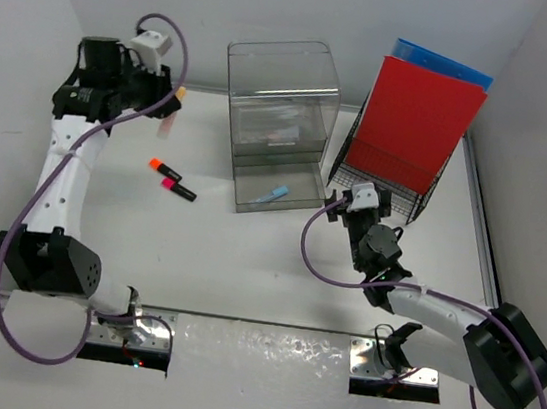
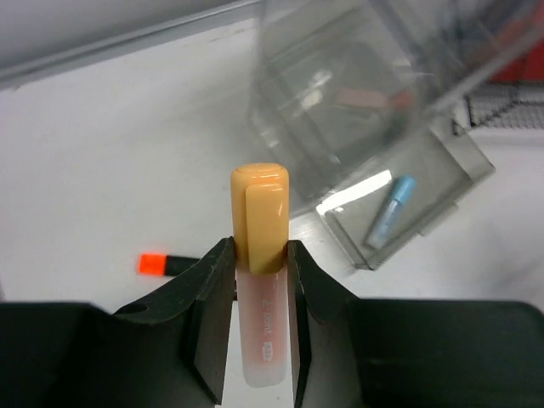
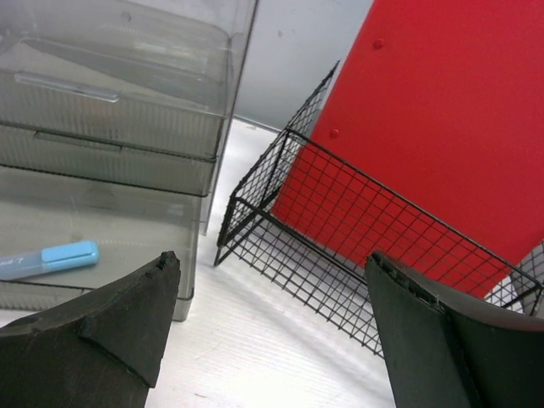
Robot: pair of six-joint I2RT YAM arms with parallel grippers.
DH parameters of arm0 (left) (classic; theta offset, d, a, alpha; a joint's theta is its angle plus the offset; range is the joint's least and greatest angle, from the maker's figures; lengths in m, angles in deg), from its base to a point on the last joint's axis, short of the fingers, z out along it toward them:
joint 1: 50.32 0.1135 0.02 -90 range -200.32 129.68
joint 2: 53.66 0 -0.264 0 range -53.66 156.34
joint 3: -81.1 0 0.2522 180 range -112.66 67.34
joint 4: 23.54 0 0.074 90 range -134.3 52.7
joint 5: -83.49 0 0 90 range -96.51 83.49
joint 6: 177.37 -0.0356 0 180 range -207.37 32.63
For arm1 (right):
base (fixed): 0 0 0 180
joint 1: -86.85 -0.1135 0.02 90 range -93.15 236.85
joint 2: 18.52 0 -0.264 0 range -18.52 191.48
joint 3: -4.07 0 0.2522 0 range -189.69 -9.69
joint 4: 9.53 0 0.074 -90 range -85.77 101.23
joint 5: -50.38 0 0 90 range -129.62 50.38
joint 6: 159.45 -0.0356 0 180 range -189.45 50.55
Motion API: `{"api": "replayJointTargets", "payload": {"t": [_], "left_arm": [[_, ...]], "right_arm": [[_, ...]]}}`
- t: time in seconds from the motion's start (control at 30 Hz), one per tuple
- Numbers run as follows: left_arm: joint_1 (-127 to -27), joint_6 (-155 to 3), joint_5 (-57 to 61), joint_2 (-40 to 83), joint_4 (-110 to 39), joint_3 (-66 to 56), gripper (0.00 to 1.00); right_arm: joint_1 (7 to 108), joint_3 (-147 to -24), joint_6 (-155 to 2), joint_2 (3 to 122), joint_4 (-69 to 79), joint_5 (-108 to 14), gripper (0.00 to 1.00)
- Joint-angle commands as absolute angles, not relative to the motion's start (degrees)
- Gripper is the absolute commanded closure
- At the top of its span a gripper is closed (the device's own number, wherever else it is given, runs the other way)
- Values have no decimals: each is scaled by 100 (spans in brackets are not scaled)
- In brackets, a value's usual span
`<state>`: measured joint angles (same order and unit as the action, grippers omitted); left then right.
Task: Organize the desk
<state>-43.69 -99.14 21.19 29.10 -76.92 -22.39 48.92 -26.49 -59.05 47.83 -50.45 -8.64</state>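
Observation:
The white desk (image 1: 246, 261) carries a clear drawer box (image 1: 280, 105) at the back middle. My left gripper (image 1: 170, 110) is at the far left, raised, shut on a marker (image 2: 259, 212) with a yellow-orange cap and a translucent pink body. An orange-capped highlighter (image 1: 162, 167) and a pink-capped one (image 1: 179, 189) lie on the desk left of the box. A light blue pen (image 1: 273, 193) lies in the box's open bottom drawer. My right gripper (image 1: 342, 206) is open and empty, raised between the drawer and the wire rack (image 1: 382, 184).
The black wire rack at the back right holds a red folder (image 1: 414, 117) and a blue one (image 1: 443, 64) upright. Grey walls close the left, back and right. In the right wrist view the rack (image 3: 340, 229) and drawer (image 3: 102, 221) flank my fingers.

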Motion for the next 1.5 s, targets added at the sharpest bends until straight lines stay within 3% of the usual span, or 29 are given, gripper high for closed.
{"api": "replayJointTargets", "payload": {"t": [0.0,0.17,0.27,0.63,0.83,0.97,1.17,1.3,1.47], "left_arm": [[-5482,-10451,2207,3124,-8739,-2641,100],[-7864,-10626,959,3572,-8942,-3109,100],[-8545,-10785,466,4020,-8601,-3022,100],[-8688,-11391,-107,6349,-8028,-4050,100],[-8688,-11374,-807,6649,-7694,-4198,62],[-8697,-11321,-932,6395,-7878,-4340,55],[-8469,-11181,-687,4604,-7649,-3427,54],[-7495,-10576,489,3636,-8194,-2979,55],[-6519,-10846,484,2642,-9494,-2820,55]], "right_arm": [[4941,-2612,-5943,4556,-5440,-631,13],[5098,-2955,-6091,4389,-4377,316,13],[5476,-2956,-6599,4170,-3789,529,13],[5741,-2428,-6506,3185,-3462,696,13],[5741,-2410,-6470,3219,-3602,407,13],[5741,-2446,-6540,3334,-3594,160,13],[5741,-2401,-6576,3422,-3743,72,13],[5741,-2410,-6646,3440,-3717,-33,13],[5732,-2367,-6760,3422,-3795,-139,13]]}}
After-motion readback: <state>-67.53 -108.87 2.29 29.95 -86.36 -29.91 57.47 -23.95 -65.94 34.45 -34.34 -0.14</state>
